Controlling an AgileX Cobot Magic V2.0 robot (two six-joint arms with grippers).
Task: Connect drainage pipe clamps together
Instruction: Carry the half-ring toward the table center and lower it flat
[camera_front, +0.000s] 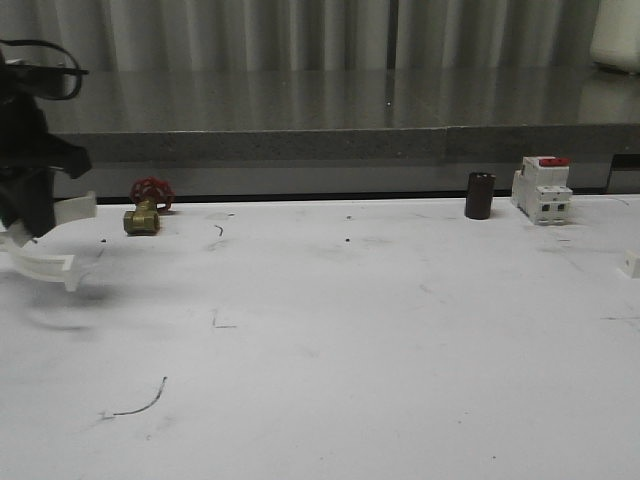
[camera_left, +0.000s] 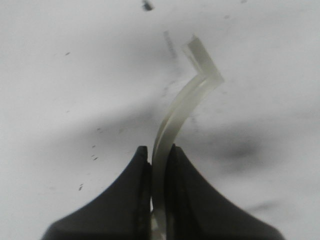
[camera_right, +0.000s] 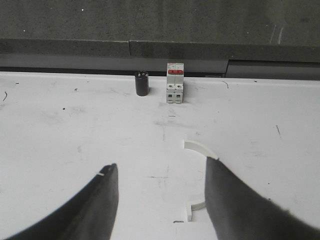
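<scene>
With the left pincer (camera_left: 157, 162) pinching one clamp (camera_left: 182, 107) above the bench (camera_front: 350, 330), the right pincer (camera_right: 160, 192) part open high up, away from the other clamp (camera_right: 200, 149); next: grasp it, align tabs.

At the left of the frame a translucent white plastic clamp half (camera_front: 45, 262) looks smooth, near a brass valve (camera_front: 141, 219), while the matt white desk (camera_front: 380, 340) is scuffed and the black fingers (camera_left: 131, 200) have a dull sheen.
</scene>
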